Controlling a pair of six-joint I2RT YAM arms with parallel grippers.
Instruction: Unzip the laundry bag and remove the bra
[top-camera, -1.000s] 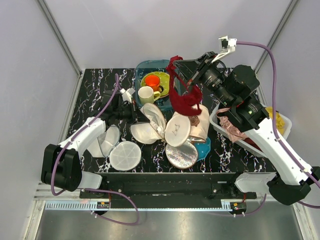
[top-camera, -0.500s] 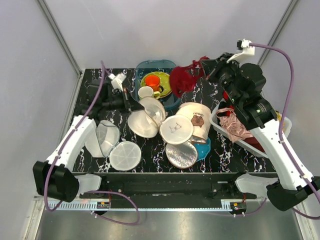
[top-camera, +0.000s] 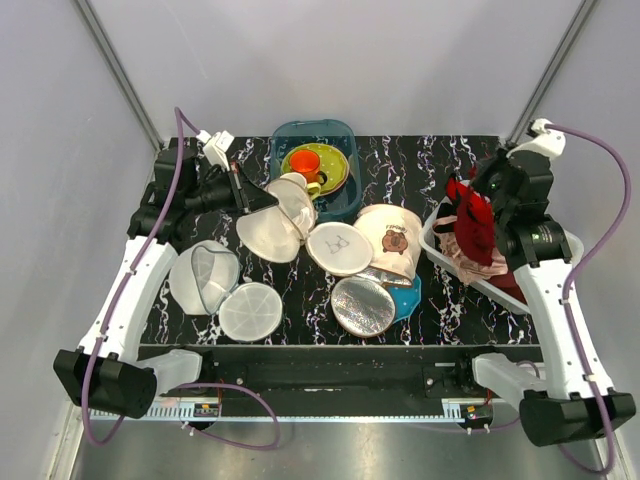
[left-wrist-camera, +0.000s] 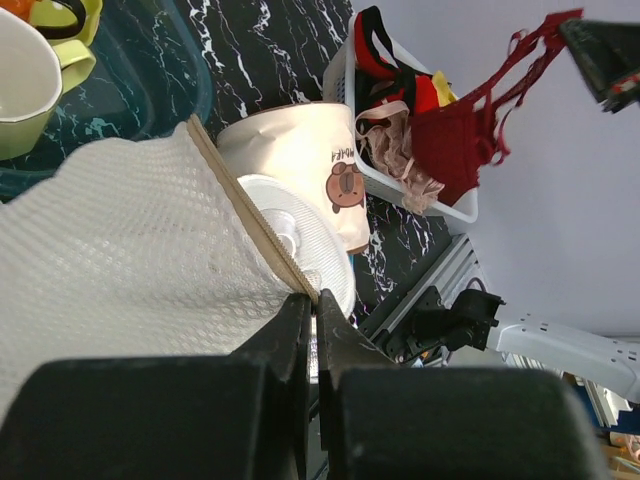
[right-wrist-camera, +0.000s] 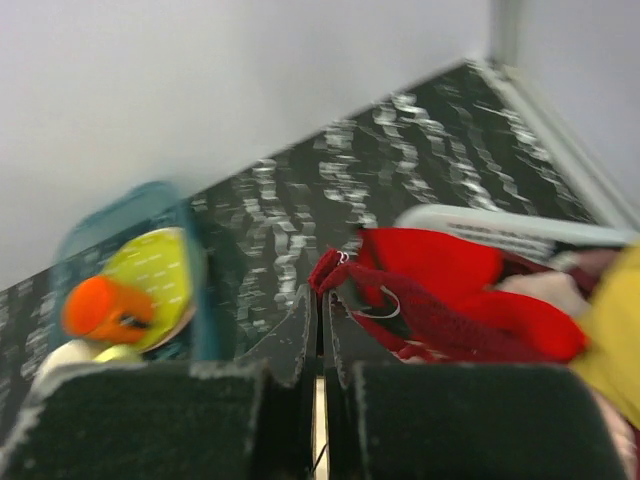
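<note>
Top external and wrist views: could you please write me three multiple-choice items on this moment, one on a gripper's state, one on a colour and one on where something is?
1. What is the left gripper doing?
A. Open, holding nothing
B. Shut on the edge of the laundry bag
C. Shut on nothing

2. What colour is the cup on the yellow-green plate in the teal tub?
A. Orange
B. Blue
C. Black

3. Where is the bra?
A. Inside the laundry bag
B. In the teal tub
C. Hanging over the white basket on the right

Answers:
1 B: the left wrist view shows its jaws closed on the bag's edge.
2 A: it stands out orange against the plate.
3 C: the right gripper holds it by a strap above the basket.
</note>
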